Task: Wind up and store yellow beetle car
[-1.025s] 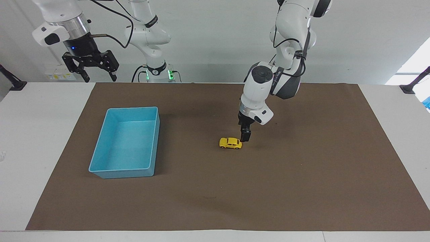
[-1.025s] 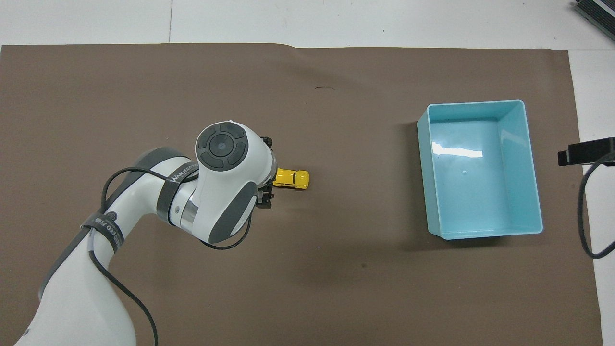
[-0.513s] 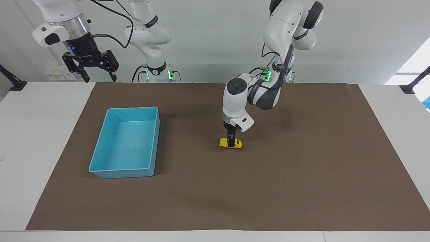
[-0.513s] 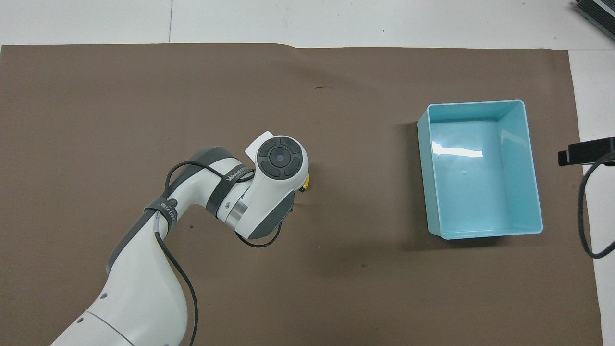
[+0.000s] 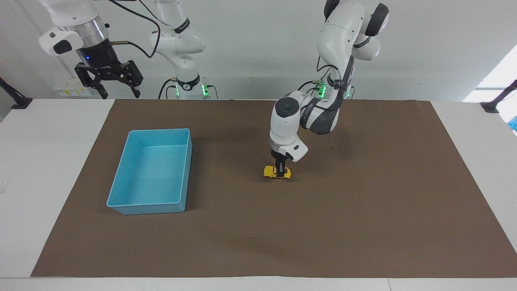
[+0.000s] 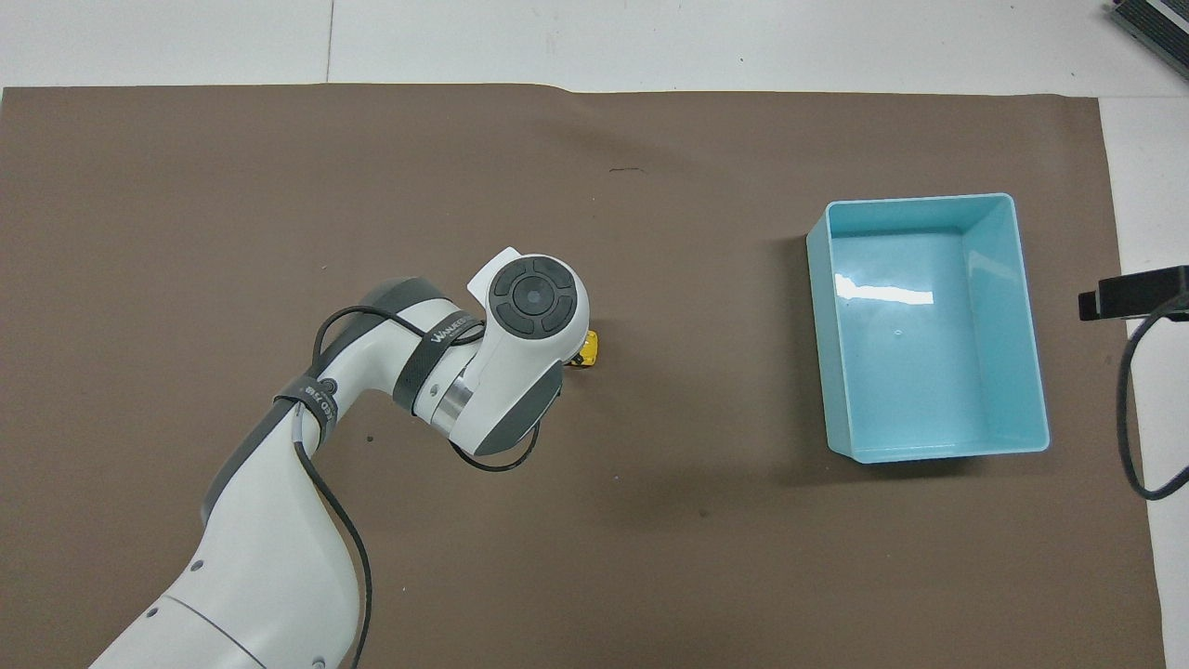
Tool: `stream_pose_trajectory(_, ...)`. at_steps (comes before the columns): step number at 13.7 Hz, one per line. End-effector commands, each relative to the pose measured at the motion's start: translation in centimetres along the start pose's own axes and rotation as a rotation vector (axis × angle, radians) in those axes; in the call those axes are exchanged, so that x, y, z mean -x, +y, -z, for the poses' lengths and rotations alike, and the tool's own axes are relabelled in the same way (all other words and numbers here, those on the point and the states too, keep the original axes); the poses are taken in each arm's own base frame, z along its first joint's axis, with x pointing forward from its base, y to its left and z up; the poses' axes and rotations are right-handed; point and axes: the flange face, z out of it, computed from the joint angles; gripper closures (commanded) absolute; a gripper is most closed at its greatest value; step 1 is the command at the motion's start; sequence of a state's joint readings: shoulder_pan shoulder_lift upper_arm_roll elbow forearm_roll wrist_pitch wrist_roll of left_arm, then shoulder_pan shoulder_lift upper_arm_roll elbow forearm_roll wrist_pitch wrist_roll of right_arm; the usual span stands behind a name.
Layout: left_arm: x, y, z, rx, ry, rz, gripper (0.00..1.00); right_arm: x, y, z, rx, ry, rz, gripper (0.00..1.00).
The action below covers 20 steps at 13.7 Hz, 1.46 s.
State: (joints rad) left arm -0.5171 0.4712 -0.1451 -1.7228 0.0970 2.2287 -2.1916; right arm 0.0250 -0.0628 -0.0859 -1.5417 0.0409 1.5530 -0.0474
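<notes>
The yellow beetle car (image 5: 270, 171) stands on its wheels on the brown mat (image 5: 363, 210), mid-table. My left gripper (image 5: 281, 173) points straight down and is low over the car's middle, at the car's own height. In the overhead view the left wrist covers most of the car (image 6: 589, 347); only one yellow end shows. The blue bin (image 5: 159, 130) sits toward the right arm's end of the table, also seen in the overhead view (image 6: 915, 198). It holds nothing. My right gripper (image 5: 117, 89) waits open, high above the table's edge near its base.
The brown mat covers most of the white table (image 5: 44, 161). A dark part of the right hand (image 6: 1133, 302) shows at the overhead view's edge beside the bin. A black clamp (image 5: 499, 99) stands at the table corner near the left arm.
My left gripper moved from beside the car's end to over its middle and came down on it; the forearm has since shifted a little. The car, bin and right arm have not moved.
</notes>
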Motion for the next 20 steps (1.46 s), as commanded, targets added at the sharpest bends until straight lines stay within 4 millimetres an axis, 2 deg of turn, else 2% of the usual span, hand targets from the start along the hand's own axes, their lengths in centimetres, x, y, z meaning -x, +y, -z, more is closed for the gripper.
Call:
stream_pose_trajectory(1,-0.6,0.6,-0.3,0.005,0.006,0.043,0.76,0.2,-0.1,0.2,0.003,-0.001,-0.014,0.0)
stream_pose_trajectory(4,-1.7,1.1,-0.7,0.002,0.007,0.147,0.76,0.2,-0.1,0.2,0.003,-0.001,-0.014,0.0)
stream_pose_trajectory(9,-2.3,0.4,-2.1,-0.001,0.009,0.105,0.76,0.2,-0.1,0.2,0.003,-0.001,-0.014,0.0)
stream_pose_trajectory(12,-5.2,1.5,-2.6,-0.014,0.018,0.108,0.74,0.2,-0.1,0.2,0.003,-0.001,-0.014,0.0)
stream_pose_trajectory(17,-12.3,3.4,-4.1,-0.048,0.039,0.15,0.7,0.3,-0.2,0.1,0.003,-0.008,-0.013,0.0)
stream_pose_trajectory(19,-14.0,4.0,-4.2,-0.058,0.044,0.146,0.67,0.3,0.0,0.1,0.003,-0.008,-0.016,0.0)
stream_pose_trajectory(20,-14.0,4.0,-4.2,-0.058,0.044,0.143,0.67,0.3,0.0,0.1,0.003,-0.008,-0.016,0.0)
